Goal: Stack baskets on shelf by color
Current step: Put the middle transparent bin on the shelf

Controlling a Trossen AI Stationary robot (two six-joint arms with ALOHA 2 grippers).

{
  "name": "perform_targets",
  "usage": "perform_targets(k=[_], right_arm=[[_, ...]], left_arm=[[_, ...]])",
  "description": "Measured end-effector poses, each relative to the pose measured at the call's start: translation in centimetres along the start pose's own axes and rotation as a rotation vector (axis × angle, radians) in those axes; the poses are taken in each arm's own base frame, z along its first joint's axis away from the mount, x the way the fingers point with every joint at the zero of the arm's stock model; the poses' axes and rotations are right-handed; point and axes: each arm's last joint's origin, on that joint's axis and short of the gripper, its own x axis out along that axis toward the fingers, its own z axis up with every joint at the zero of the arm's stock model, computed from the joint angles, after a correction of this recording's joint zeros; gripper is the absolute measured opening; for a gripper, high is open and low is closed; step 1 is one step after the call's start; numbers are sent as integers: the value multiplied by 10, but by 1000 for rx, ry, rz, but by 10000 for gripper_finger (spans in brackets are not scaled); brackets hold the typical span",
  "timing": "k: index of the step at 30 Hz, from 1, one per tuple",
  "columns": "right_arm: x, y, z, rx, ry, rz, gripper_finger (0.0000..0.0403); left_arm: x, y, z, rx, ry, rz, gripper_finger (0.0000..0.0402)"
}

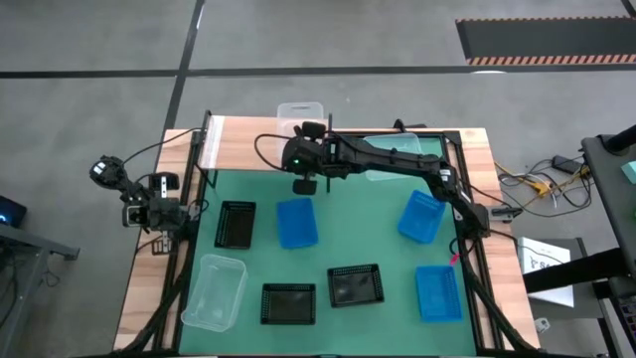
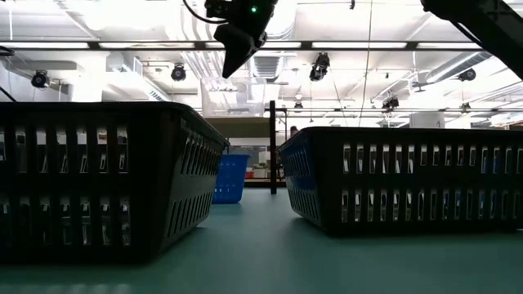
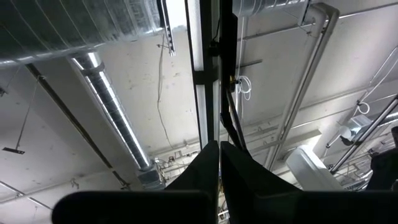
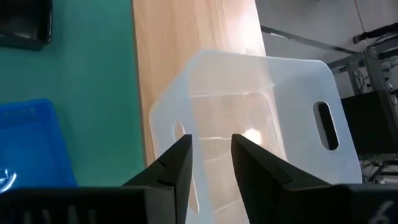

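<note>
Here, my right gripper hovers with fingers parted above 1 clear basket resting on the wooden shelf, not gripping it. My left gripper waits shut at the table's left edge, pointing upward.

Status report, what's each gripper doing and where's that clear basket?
Right gripper open over clear basket on shelf. Left gripper shut, parked off table's left edge. Nothing blocking.
</note>
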Motion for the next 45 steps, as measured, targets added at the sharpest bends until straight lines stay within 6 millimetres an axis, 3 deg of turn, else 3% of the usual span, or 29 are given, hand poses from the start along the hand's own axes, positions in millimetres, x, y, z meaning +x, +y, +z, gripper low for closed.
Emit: perform_targets(k=[5, 11, 16, 19, 25, 32, 38, 45], right_arm=[[-18, 4, 4, 6, -41, 46, 102], [-72, 13, 9, 13, -156, 218, 86], [-121, 41, 7, -40, -227, 320, 64], [-141, 64, -1, -71, -249, 367, 50], [-162, 114, -28, -137, -345, 441, 25], [-180, 145, -81, -153, -450, 490, 10], [-184, 152, -126, -137, -528, 494, 9], [-184, 141, -158, -127, -672, 465, 9]], left_arm=[[0, 0, 0, 0, 0, 0, 0], [1, -3, -3, 1, 24, -22, 0], [7, -6, -6, 3, 51, -49, 0], [14, -10, -10, -8, 84, -78, 0], [35, -18, -18, -82, 170, -86, 0], [61, -24, -34, -111, 402, 117, 0], [81, -38, -61, -14, 702, 323, 0], [100, -59, -95, 151, 993, 518, 0]])
